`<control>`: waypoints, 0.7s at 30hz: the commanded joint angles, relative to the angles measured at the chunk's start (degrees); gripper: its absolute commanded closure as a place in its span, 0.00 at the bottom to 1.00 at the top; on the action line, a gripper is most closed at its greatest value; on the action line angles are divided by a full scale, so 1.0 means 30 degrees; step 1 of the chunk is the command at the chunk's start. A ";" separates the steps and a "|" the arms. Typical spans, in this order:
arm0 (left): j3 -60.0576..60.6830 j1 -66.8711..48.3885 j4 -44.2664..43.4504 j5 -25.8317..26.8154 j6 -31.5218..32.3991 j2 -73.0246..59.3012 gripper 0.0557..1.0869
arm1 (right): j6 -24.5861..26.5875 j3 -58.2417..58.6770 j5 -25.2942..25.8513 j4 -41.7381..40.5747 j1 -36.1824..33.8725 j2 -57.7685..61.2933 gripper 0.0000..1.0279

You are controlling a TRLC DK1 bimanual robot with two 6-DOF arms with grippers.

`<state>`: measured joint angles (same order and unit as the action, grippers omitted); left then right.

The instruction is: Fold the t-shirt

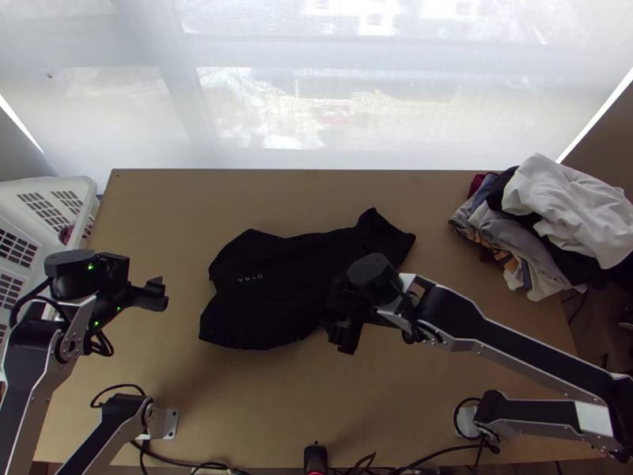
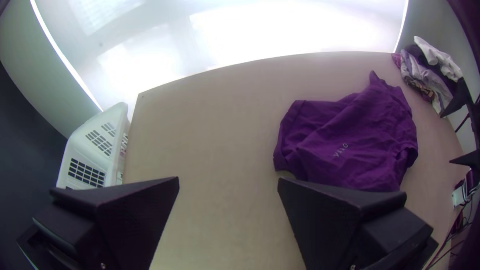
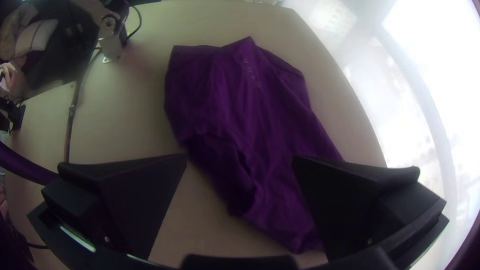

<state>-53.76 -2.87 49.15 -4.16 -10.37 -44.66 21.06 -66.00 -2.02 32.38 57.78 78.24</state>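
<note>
The black t-shirt (image 1: pixel 273 293) lies rumpled in the middle of the table in the top view, small print on it and one narrow part pointing toward the back right. It looks purple in the left wrist view (image 2: pixel 350 135) and the right wrist view (image 3: pixel 240 100). To its left, apart from it, my left gripper (image 1: pixel 162 293) is over bare table; its fingers stand open in its wrist view (image 2: pixel 228 182). My right gripper (image 1: pixel 340 328) is over the shirt's near right edge, hiding part of it. Open fingers with no cloth gripped show there too (image 3: pixel 240 160).
A heap of clothes (image 1: pixel 546 222) lies at the table's back right corner, a white piece on top. A white basket (image 1: pixel 47 202) stands beyond the left edge. Cables (image 1: pixel 206 465) run along the near edge by a small black device (image 1: pixel 315 457).
</note>
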 commanded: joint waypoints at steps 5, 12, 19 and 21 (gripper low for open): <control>0.1923 0.0929 0.2427 0.0070 -0.0029 0.3902 0.07 | -0.0018 -0.1556 -0.0029 -0.3089 0.3973 0.5327 0.05; 0.2860 0.0958 0.2485 0.0187 0.0234 0.4459 0.07 | -0.0574 -0.3079 -0.0029 -0.3645 0.4266 0.8433 0.05; 0.3388 0.0899 0.2339 0.0480 0.0293 0.4429 0.07 | -0.0545 -0.4310 0.0000 -0.3968 0.4149 1.0747 0.07; 0.3505 0.0870 0.2280 0.0480 0.0264 0.4400 0.07 | -0.0545 -0.4485 0.0000 -0.4026 0.4149 1.1187 0.12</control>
<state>-44.86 -0.21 56.21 -3.14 -9.65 -31.88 19.73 -76.49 -2.02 21.43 69.87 105.75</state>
